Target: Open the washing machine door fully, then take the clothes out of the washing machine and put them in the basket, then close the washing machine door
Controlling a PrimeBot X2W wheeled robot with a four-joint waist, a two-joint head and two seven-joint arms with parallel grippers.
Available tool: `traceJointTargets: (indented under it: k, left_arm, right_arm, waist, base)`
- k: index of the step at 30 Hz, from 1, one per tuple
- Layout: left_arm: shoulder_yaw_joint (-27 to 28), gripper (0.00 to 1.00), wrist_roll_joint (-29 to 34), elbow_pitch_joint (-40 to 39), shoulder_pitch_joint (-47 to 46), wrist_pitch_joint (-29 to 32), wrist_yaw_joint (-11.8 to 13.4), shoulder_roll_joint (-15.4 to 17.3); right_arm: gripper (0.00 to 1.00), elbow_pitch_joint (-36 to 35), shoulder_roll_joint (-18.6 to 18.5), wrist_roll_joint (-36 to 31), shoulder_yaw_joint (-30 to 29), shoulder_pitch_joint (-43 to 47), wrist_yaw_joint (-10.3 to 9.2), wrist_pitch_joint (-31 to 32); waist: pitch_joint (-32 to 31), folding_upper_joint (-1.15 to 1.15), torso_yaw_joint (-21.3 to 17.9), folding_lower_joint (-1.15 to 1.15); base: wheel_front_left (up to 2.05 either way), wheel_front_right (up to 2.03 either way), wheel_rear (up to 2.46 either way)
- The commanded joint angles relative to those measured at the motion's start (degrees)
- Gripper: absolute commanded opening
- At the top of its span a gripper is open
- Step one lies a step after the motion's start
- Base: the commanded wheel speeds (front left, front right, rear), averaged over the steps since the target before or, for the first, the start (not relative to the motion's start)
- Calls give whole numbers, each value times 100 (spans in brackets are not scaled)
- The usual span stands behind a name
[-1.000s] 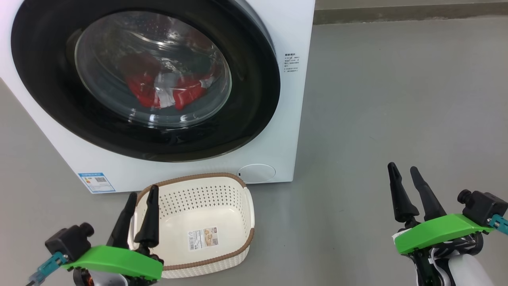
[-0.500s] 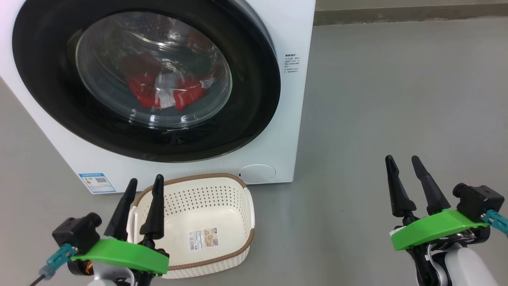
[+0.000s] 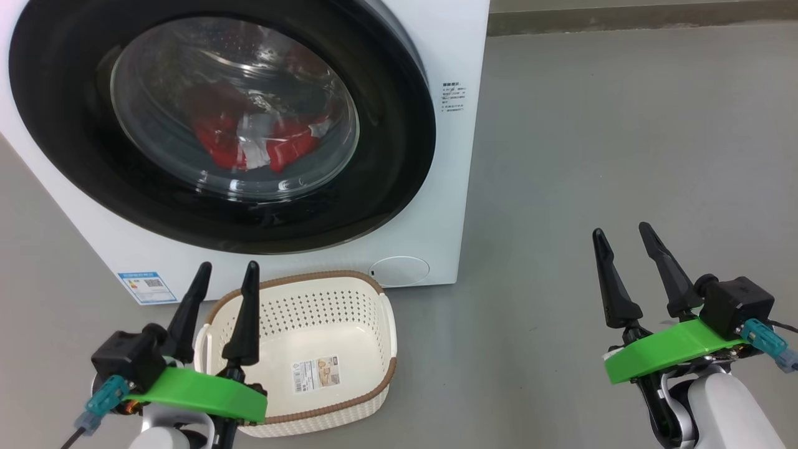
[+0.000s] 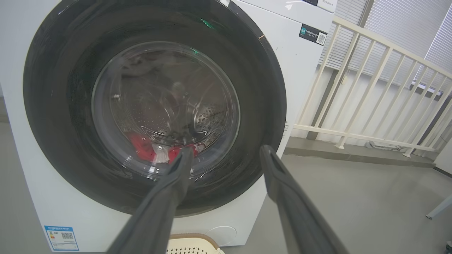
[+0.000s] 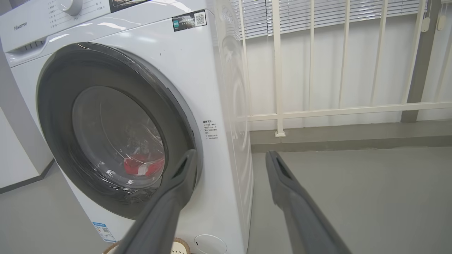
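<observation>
The white washing machine point(image 3: 452, 162) fills the upper left of the head view. Its round black-rimmed door point(image 3: 386, 143) looks shut against the front. Through the glass I see the red and white clothes point(image 3: 249, 146) lying in the drum; they also show in the left wrist view as clothes point(image 4: 148, 150) and in the right wrist view as clothes point(image 5: 143, 165). The cream basket point(image 3: 368, 337) stands empty on the floor before the machine. My left gripper point(image 3: 225, 268) hovers open over the basket's left rim. My right gripper point(image 3: 622, 229) is open above bare floor, right of the machine.
Grey floor point(image 3: 623, 125) stretches to the right of the machine. A white railing point(image 4: 370, 95) with blinds behind it runs along the far side. A white wall point(image 5: 14, 155) stands to the machine's left.
Both arms have risen a little in the head view, fingertips now higher and nearer the machine. The whole picture has shifted slightly left. Both grippers stay open.
</observation>
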Motion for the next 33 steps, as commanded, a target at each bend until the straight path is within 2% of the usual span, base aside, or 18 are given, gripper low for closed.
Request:
traceJointTargets:
  k: [1,12,33]
  left_arm:
    - [160,100,206,-136,-276,-94,-34,117]
    - [65,100,816,-59,-402,-270,-37,166]
    - [8,100,668,81,-421,-270,-37,194]
  right_arm:
    - [100,-172,-57,-219,138,-303,41,-96]
    - [100,-220,-68,-830,222,-396,45,-270]
    - [100,-139,-85,-626,225,-390,45,-270]
  waist:
    - [-3,0,-4,0]
    - [-19,0,-14,0]
    - [-72,0,-1,0]
  base:
    - [0,0,0]
    - [0,0,0]
    - [0,0,0]
